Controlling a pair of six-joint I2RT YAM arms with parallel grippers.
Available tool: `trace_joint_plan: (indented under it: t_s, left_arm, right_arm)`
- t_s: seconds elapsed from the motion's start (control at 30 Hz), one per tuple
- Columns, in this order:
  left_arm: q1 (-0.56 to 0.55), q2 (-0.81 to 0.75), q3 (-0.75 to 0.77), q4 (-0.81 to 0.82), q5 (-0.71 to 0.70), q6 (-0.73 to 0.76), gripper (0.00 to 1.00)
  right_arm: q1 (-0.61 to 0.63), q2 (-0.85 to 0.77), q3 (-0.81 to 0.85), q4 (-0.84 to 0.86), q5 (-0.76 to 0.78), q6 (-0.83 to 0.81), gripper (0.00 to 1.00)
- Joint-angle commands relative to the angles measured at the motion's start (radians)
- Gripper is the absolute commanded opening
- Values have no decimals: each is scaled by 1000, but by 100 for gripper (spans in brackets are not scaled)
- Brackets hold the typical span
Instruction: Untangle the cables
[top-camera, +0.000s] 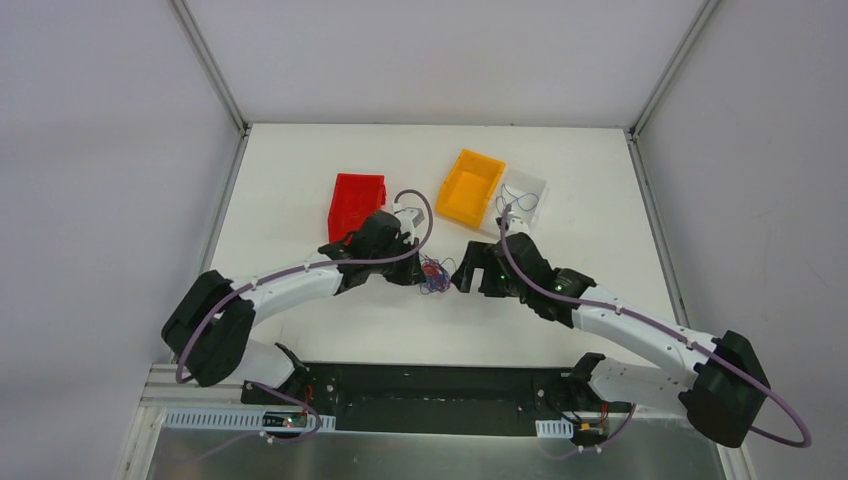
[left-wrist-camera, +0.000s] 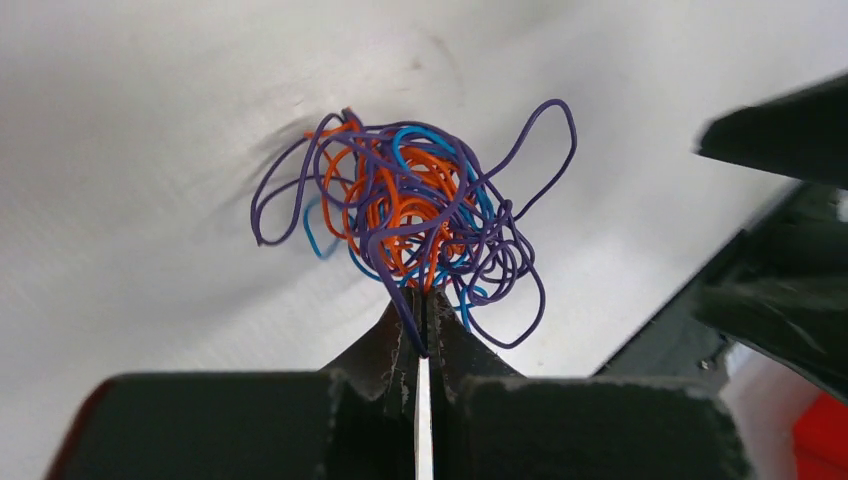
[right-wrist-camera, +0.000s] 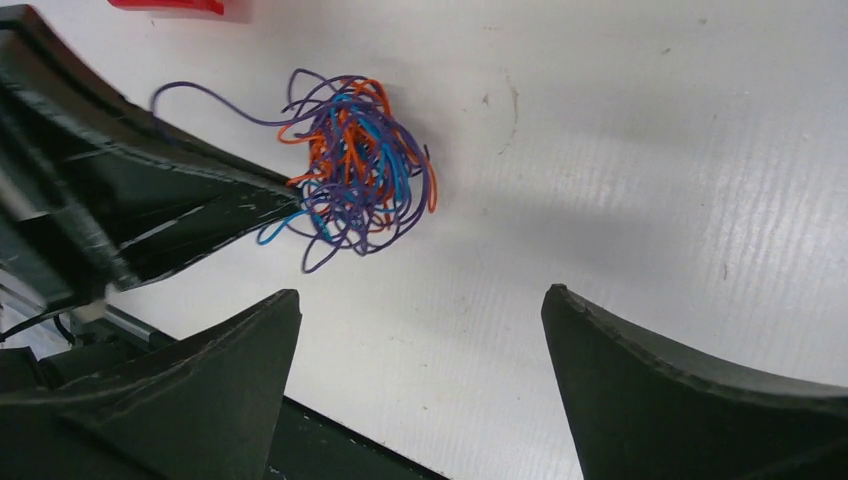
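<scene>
The cables are one tangled ball of thin purple, orange and blue wires (top-camera: 434, 276) held up above the white table between the two grippers. In the left wrist view the ball (left-wrist-camera: 415, 215) sits just past my left gripper (left-wrist-camera: 426, 296), whose jaws are shut on strands at the ball's near edge. In the right wrist view the ball (right-wrist-camera: 355, 170) lies ahead and to the left of my right gripper (right-wrist-camera: 420, 300), which is open wide and empty, apart from the wires. The left gripper's fingers (right-wrist-camera: 200, 215) reach the ball from the left there.
A red bin (top-camera: 357, 203), an orange bin (top-camera: 470, 187) and a clear bin (top-camera: 524, 196) stand on the far half of the table (top-camera: 300, 160). The black base rail (top-camera: 430, 385) runs along the near edge.
</scene>
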Motion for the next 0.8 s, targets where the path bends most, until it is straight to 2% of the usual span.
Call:
trace_joint_plan:
  t_s: [0.0,0.27,0.37,0.6,0.77]
  left_arm:
    - [-1,-119,-5,92,160,54,0]
    - [-13,-244,7,102,292,69,0]
    - [-14,-271,16,106,329,63,0]
    - [-14,-316,11,139,363,42,0]
    - [-15,-325,14,149,388,30,0]
  right_arm:
    - [5,-46,4,-33,73,5,95]
    - [5,-98,-25,-12,65,5,93]
    - [3,-134,-43,19,25,-4,89]
    - [4,-223,-58,61,-70,-69,86]
    - [3,-276,-72,98,-124,-111,76]
